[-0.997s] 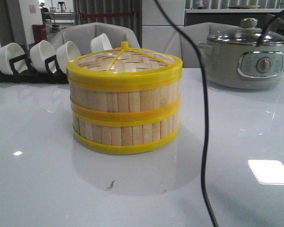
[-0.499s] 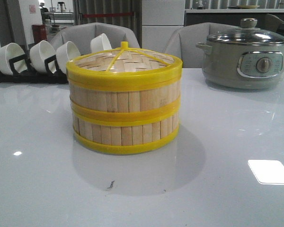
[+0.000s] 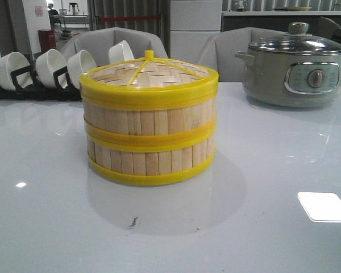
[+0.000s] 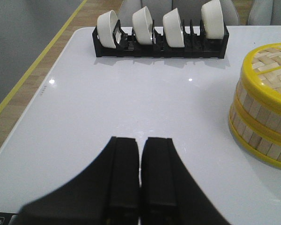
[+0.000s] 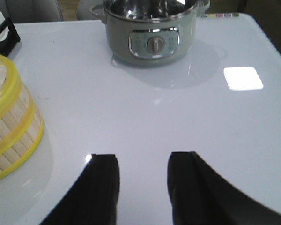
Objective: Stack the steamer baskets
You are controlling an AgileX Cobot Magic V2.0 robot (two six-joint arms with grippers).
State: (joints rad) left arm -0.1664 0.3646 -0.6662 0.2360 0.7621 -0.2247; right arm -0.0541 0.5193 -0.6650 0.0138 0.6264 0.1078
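Two steamer baskets (image 3: pixel 150 136) are seen stacked mid-tabletop (image 3: pixel 284 170) under a woven lid (image 3: pixel 149 74), flanked by the left hand (image 4: pixel 140 154), pressed together, and the right hand (image 5: pixel 143 168), spread, both empty.

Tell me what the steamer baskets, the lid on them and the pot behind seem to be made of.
Steamer baskets: pale vertical slats with wood grain, likely bamboo; the glossy yellow rims look like plastic.
Lid: woven pale strips, probably bamboo, with a yellow rim and knob, seemingly plastic.
Pot: matte grey-green body, possibly coated metal or plastic; its cover looks like glass in a shiny metal band.
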